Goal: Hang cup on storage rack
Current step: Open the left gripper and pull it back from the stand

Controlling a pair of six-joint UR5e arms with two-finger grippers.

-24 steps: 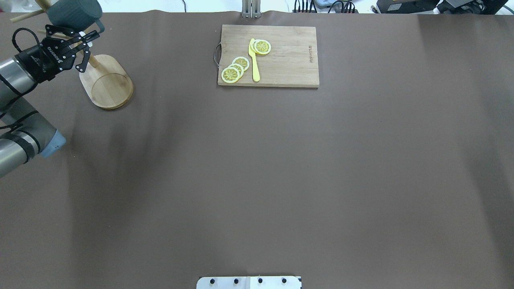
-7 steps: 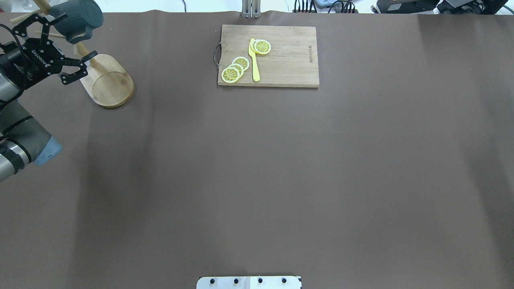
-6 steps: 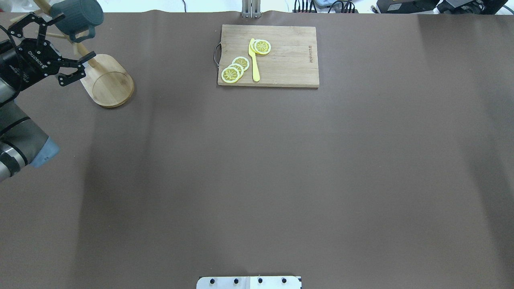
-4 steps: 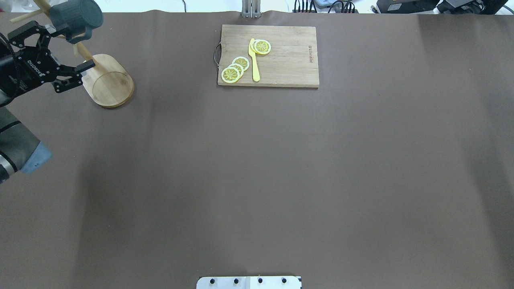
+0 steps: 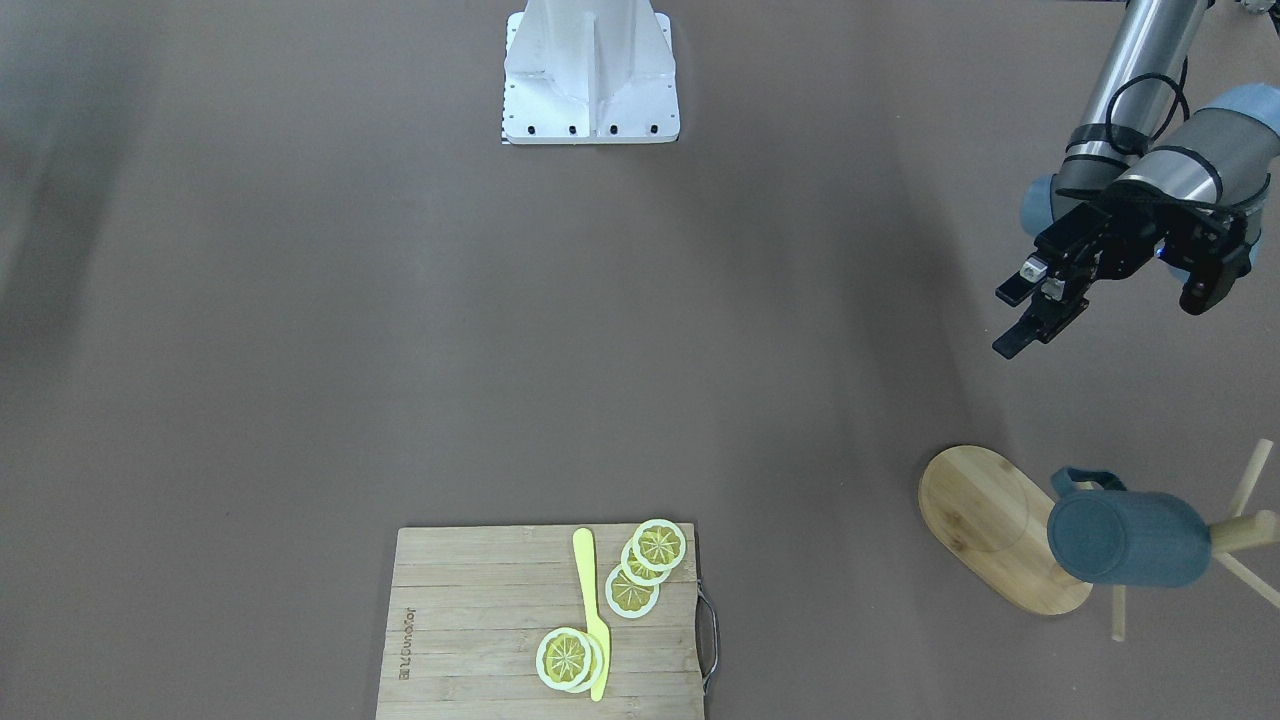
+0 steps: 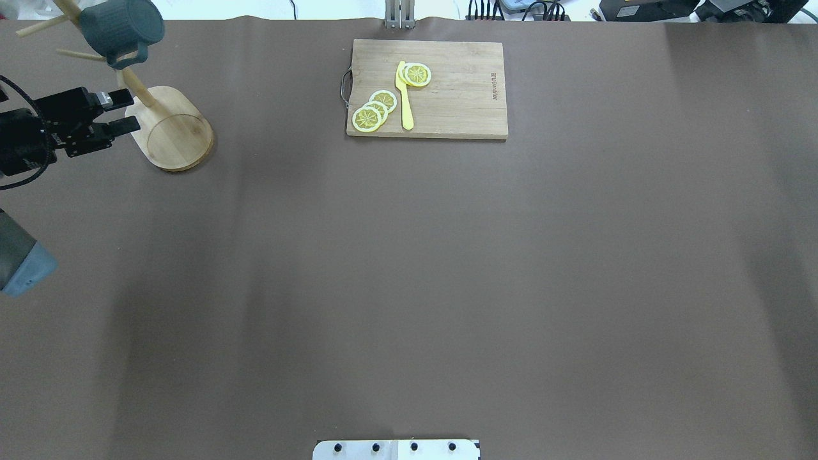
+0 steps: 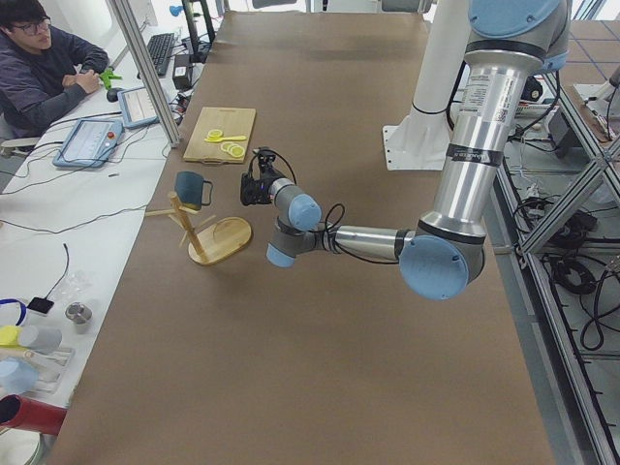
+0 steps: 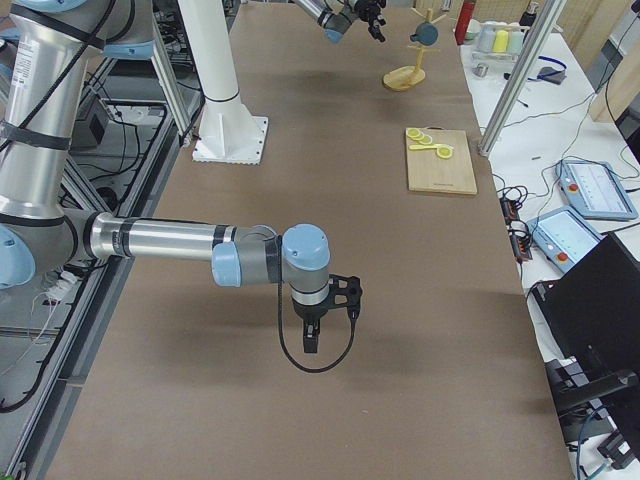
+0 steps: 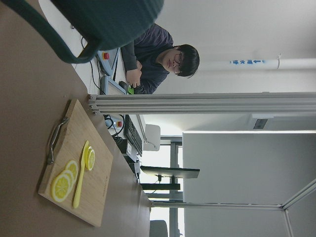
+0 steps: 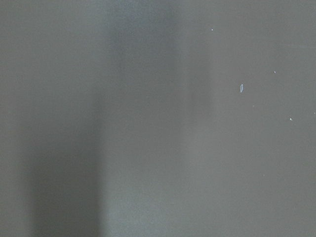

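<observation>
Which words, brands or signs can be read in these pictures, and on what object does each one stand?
No text can be read with certainty.
cutting board: an engraved mark near one short edge, too small to read.
left arm: dark lettering on its silver tube, too small to read.
blue sign in the background of the left wrist view: blurred.
cup: no lettering shows.

Soft, even overhead light.
We see broad faint shadow bands across the table (image 6: 409,268); the right wrist view shows bare grey tabletop with small specks; the cup (image 9: 113,15) looms dark against bright walls.
</observation>
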